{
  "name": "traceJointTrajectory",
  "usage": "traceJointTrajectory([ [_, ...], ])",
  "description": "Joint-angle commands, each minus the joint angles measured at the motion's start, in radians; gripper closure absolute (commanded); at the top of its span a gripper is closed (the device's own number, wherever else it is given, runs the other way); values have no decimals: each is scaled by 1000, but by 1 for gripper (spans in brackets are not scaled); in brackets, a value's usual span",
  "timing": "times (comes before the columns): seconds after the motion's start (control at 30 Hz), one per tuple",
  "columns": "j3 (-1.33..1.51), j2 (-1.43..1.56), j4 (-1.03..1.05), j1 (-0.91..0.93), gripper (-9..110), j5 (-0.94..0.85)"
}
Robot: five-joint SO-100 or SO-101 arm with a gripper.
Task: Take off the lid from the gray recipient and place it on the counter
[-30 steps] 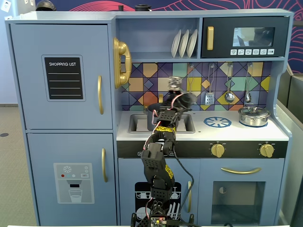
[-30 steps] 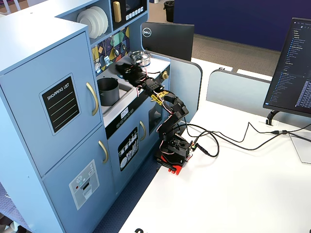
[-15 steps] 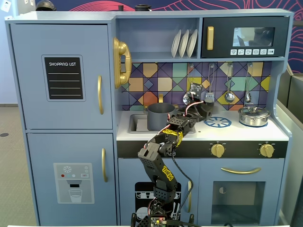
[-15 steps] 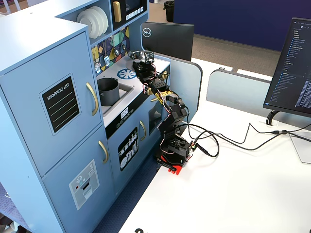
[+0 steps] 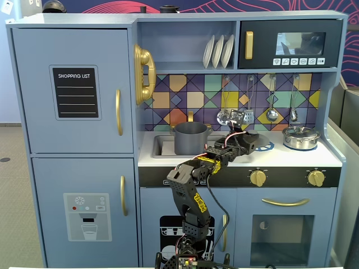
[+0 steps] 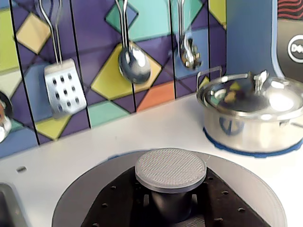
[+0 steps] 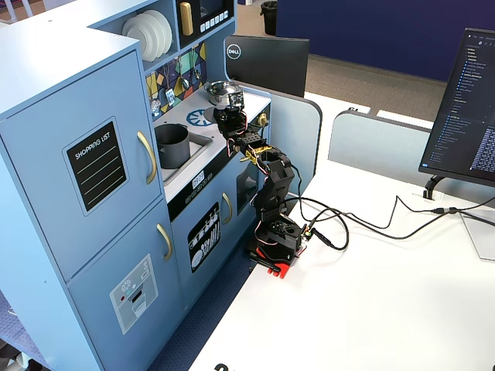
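Observation:
The gray recipient [image 5: 190, 138] stands open in the sink, without its lid; it also shows in the other fixed view [image 7: 172, 144]. My gripper [image 5: 251, 141] is to its right over the counter [image 5: 291, 158], above the blue burner ring. In the wrist view my gripper [image 6: 170, 201] is shut on the knob [image 6: 170, 169] of the dark-gray lid [image 6: 83, 201]. The black fingers [image 6: 118, 201] lie on the disc on both sides of the knob. The lid is flat, at or just above the counter [image 6: 142, 132]; I cannot tell whether it touches.
A shiny silver pot [image 6: 251, 113] with its own lid stands on a blue ring at the right, close to the gray lid. A slotted turner [image 6: 64, 87], a ladle [image 6: 134, 61] and other utensils hang on the backsplash. The sink edge [image 6: 5, 208] is at the left.

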Motion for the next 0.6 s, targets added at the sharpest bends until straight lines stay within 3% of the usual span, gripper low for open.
traceJointTrajectory([
  [0.0, -11, -31, -57, 11, 102, -8],
  [0.57, -58, -210, -140, -23, 102, -26],
])
